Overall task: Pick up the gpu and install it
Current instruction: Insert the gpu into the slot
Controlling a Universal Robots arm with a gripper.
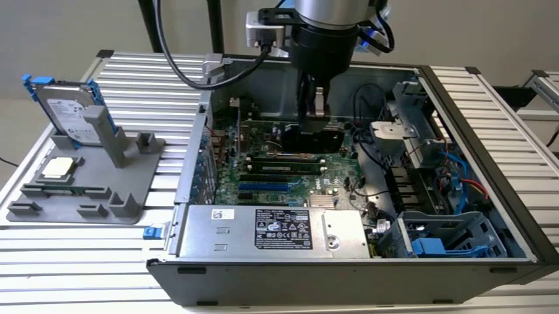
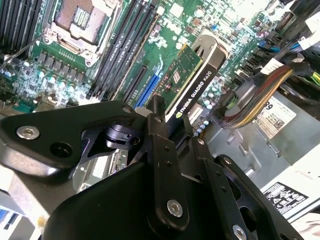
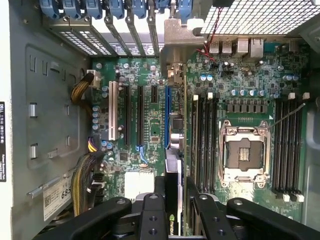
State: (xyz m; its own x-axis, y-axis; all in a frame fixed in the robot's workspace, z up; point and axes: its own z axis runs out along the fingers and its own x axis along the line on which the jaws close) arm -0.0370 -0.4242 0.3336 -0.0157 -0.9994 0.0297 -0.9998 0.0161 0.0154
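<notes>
Fingertips of black gripper (image 2: 172, 122) hidden behind linkage, clamped on thin green-and-black gpu card (image 2: 192, 80) edge-on above motherboard (image 3: 145, 90); exterior view: card (image 1: 315, 139) mostly blocked inside open computer case (image 1: 489, 163).

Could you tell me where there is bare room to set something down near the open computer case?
The ribbed tabletop in front of the grey parts stand is bare, as is the strip along the case on the exterior view's right. Inside is crowded: the claw holds the gpu over the motherboard, with cables and drive cage alongside.
</notes>
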